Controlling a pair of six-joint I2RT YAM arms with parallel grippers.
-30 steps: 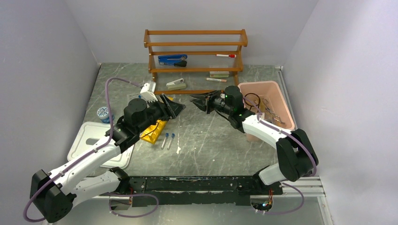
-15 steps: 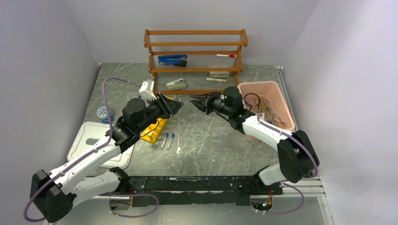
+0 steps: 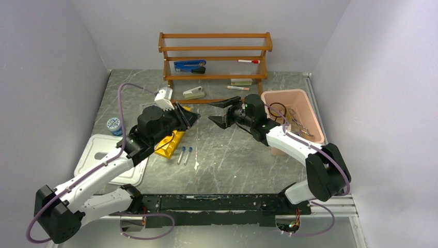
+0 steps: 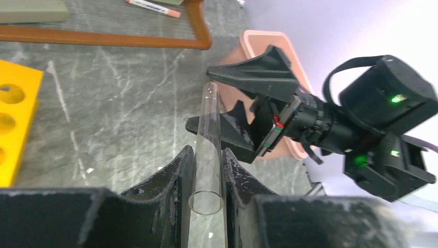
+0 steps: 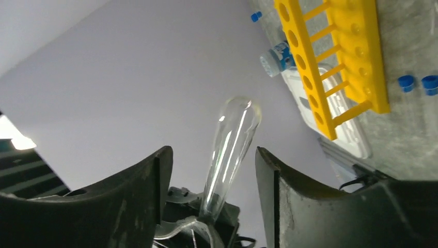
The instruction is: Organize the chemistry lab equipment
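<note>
My left gripper [image 3: 192, 118] is shut on a clear glass test tube [image 4: 208, 155] and holds it above the table, its round end pointing at the right arm. My right gripper [image 3: 215, 113] is open. In the right wrist view its jaws stand on either side of the tube [image 5: 231, 142] without touching it. In the left wrist view the right gripper's fingers [image 4: 258, 72] sit around the tube's far end. The yellow holed test-tube rack [image 3: 170, 143] lies on the table under the left arm. Two blue-capped tubes [image 3: 184, 154] lie beside it.
A pink bin [image 3: 304, 106] with wire items stands at the right. The wooden shelf rack [image 3: 214, 67] holding the blue stapler and markers is at the back. A white tray lid [image 3: 98, 152] and a blue-labelled jar [image 3: 113, 124] are at the left.
My right gripper's jaws have spread wider around the tube's end. My left gripper has shifted slightly toward the right arm with the tube in it.
</note>
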